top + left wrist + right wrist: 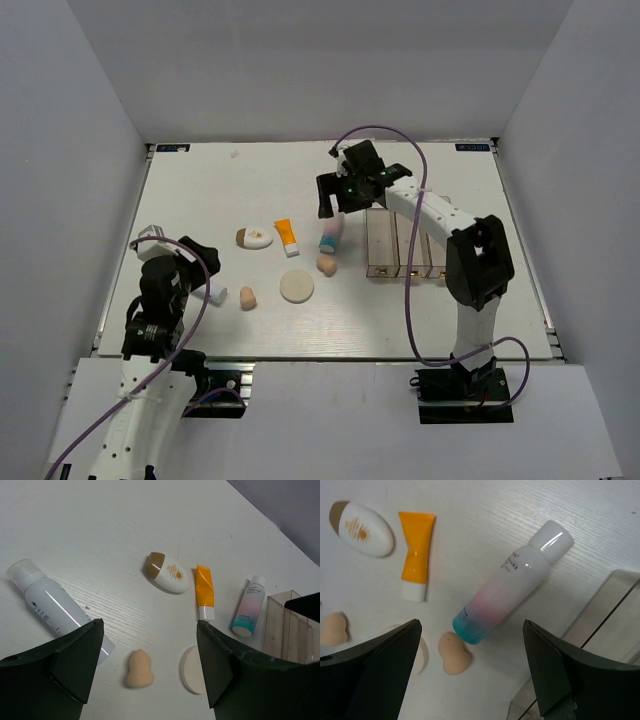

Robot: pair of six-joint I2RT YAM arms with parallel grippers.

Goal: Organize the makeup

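Clear organizer [405,245] sits beside the pink-white-blue bottle [331,236]; left gripper [149,625], right gripper [472,624] both wide.

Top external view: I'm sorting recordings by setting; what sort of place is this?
Probably a robotics lab cell: white table walled by plain grey panels, left arm and right arm bolted at its near edge, pink-white-blue bottle staged near a clear organizer.

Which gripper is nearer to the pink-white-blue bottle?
Right. The right gripper hangs open almost above the pink-white-blue bottle; the left gripper is far off to its left, beyond the oval compact.
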